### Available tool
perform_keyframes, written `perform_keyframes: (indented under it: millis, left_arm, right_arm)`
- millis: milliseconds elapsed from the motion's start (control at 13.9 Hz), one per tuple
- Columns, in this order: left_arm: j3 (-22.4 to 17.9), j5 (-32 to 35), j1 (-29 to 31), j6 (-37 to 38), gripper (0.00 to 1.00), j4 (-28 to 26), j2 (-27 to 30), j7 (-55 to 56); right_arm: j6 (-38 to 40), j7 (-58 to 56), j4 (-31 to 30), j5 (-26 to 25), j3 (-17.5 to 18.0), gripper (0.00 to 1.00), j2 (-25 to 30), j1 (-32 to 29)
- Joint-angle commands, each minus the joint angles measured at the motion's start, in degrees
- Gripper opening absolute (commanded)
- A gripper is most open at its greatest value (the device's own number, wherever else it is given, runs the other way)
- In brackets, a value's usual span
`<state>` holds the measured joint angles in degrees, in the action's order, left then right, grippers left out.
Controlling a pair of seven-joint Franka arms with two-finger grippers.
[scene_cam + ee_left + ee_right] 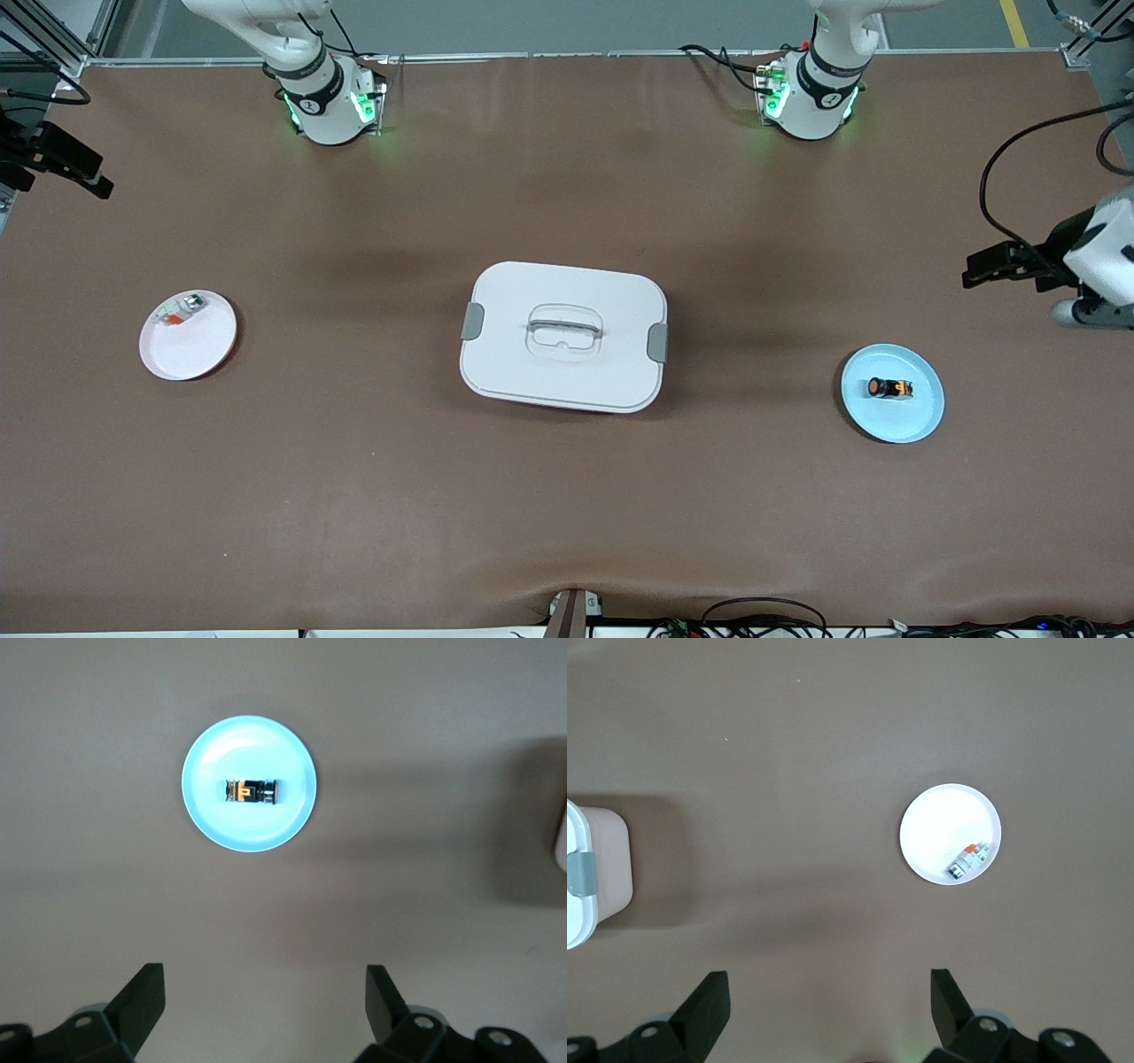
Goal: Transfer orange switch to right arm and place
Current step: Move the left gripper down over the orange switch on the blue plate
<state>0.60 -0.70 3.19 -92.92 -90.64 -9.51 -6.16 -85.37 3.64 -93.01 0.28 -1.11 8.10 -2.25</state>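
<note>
The orange switch (889, 388) is lying on its side in the middle of a light blue plate (921, 416), which is sitting on the brown worktop (567, 496) toward the left arm's end; in the left wrist view the same switch (252, 792) is resting across the centre of the blue plate (213, 815). The left pincer (266, 1010) is hanging in the air over bare worktop just beside that plate, its 2 fingers (142, 997) spread wide and holding nothing. The right pincer (830, 1010) is likewise hovering with its fingers (707, 997) spread wide and empty, over open worktop near a white plate (939, 828). That white plate (199, 350) is sitting toward the right arm's end and is carrying a small white-and-grey part (182, 311) near its rim. Between the 2 plates, a white lidded box (564, 336) with grey clips and a moulded handle is standing at the worktop's middle.
</note>
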Motion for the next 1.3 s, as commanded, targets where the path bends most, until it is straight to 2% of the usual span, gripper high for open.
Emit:
perform_keyframes:
  millis: [0, 144, 432, 648, 937, 1225]
  left_arm:
    - [0.28, -0.10, 0.32, -2.69, 1.00, -0.32, -3.49, -1.05]
    - [0.28, -0.10, 0.23, -9.61, 1.00, -4.96, -3.50, -0.96]
    - [0.28, 0.43, 0.67, -17.72, 1.00, -10.08, -4.73, -1.75]
    - [0.28, 0.43, 1.64, -20.98, 1.00, -10.52, -7.18, -5.44]
    - [0.28, 0.35, 2.08, -27.20, 1.00, -13.33, -9.29, -5.97]
    - [0.28, 0.26, 2.08, -32.50, 1.00, -13.51, -13.51, -5.97]
  right_arm:
    - [-0.50, -0.47, -1.47, 0.33, 0.15, 1.00, 1.39, -0.21]
    - [-0.33, -0.47, -1.47, 0.33, 0.24, 1.00, 1.48, -0.12]
    - [-0.15, -0.47, -1.47, 0.33, 0.15, 1.00, 1.48, -0.21]
    - [-0.32, -0.56, -1.47, 0.25, 0.15, 1.00, 1.39, -0.30]
    - [-0.24, -0.56, -1.47, 0.33, 0.06, 1.00, 1.48, -0.30]
    - [-0.24, -0.56, -1.47, 0.33, 0.06, 1.00, 1.48, -0.47]
